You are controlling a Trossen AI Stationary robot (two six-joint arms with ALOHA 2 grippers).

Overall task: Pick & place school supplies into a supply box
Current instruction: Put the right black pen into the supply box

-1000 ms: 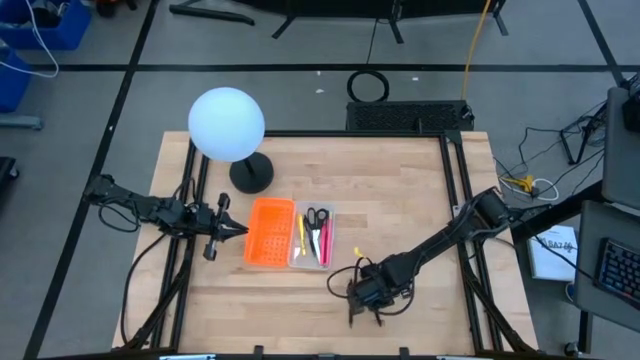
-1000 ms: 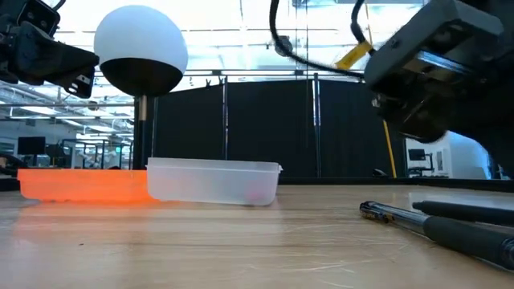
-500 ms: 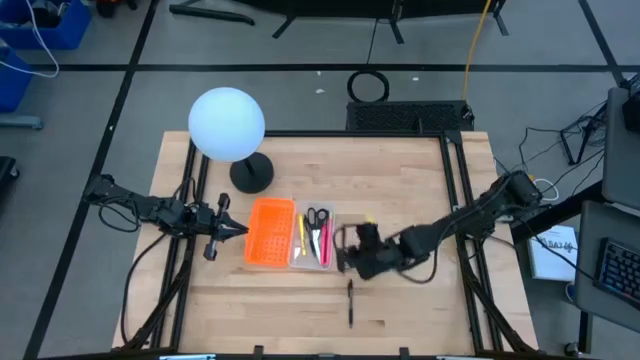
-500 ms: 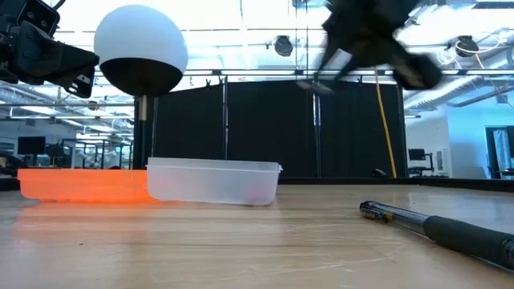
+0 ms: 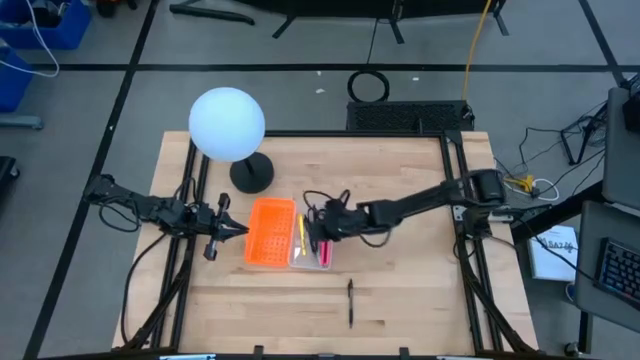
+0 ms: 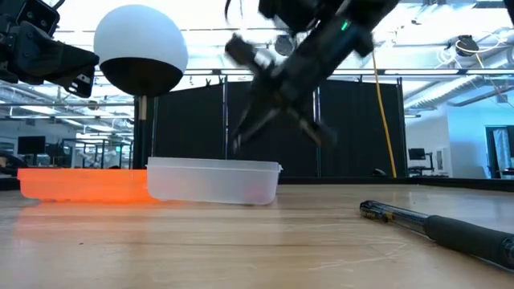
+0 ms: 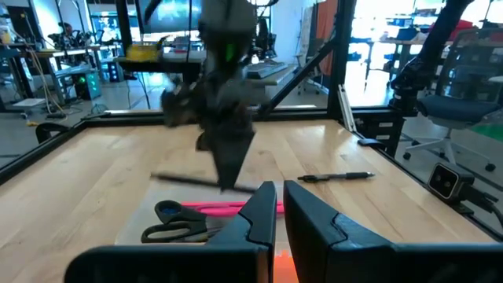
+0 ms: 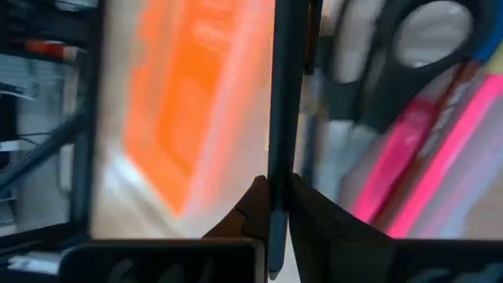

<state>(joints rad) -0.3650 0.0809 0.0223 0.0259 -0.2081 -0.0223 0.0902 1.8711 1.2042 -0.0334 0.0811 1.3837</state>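
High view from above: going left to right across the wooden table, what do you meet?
left gripper → orange tray → clear supply box with right gripper above it → dark pen lying on the table.

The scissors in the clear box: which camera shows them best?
The left wrist view: the scissors lie unblocked in the supply box, black handles plain. In the high view they are hidden under the right gripper. The right wrist view shows only a blurred handle. The low view hides them.

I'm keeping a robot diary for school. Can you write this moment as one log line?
right gripper: shut on dark pen, over clear tray | left gripper: idle beside orange tray | black pen: on table
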